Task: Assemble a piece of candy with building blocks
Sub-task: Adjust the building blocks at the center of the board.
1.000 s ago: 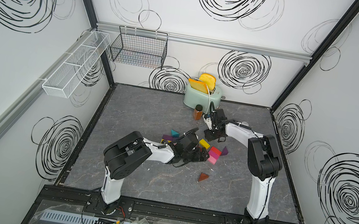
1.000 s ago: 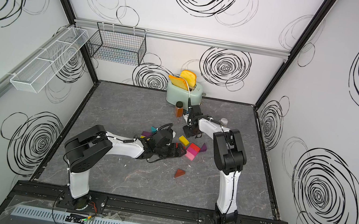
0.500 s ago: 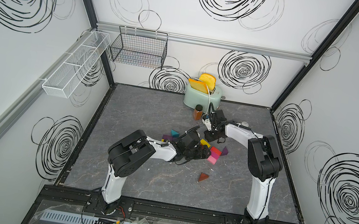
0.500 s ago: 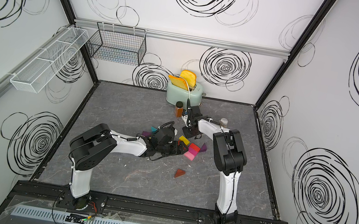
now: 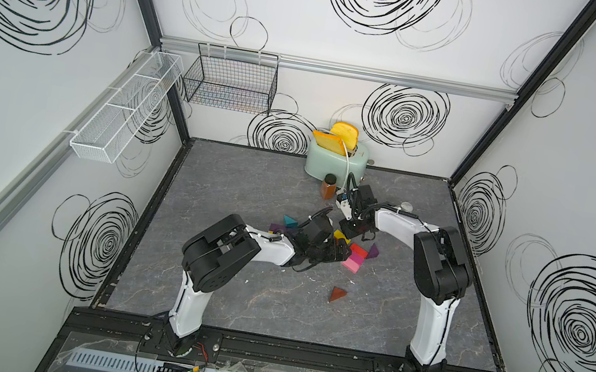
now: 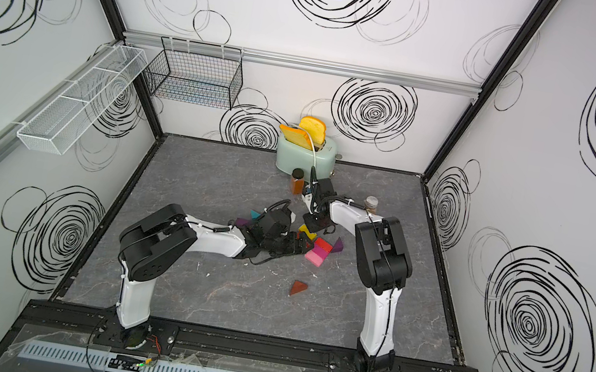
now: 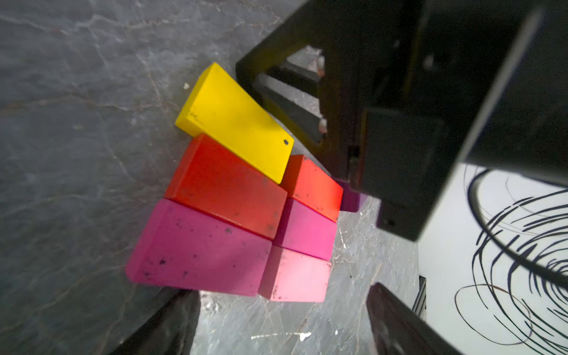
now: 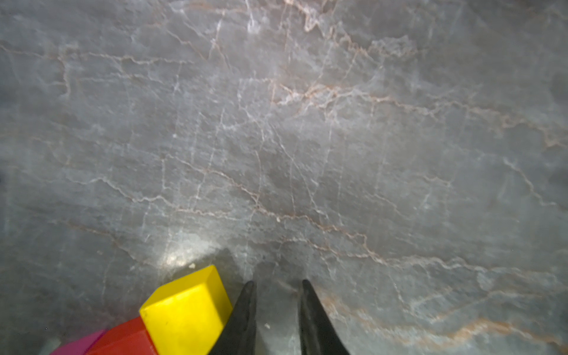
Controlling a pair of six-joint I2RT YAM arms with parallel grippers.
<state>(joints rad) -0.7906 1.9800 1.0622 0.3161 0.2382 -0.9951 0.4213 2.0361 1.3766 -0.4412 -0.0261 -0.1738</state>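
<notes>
The yellow block (image 7: 233, 120) is lying askew on the table (image 7: 61, 123), one long side against the red blocks (image 7: 224, 190), beyond which the magenta blocks (image 7: 199, 252) and the pink block (image 7: 295, 276) are ranked. The right end effector (image 8: 276, 284), slightly open and empty, is set just beside the yellow block's other long side. The left end effector (image 7: 281, 295) is spread wide past the pink block, farthest from the yellow block. The yellow block is best nudged square slowly, flat-on, with the rows braced.

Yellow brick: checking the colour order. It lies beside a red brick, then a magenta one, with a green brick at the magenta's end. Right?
Not green: the left wrist view shows a pink brick there. The yellow brick, red brick and magenta brick lie as you said.
</notes>
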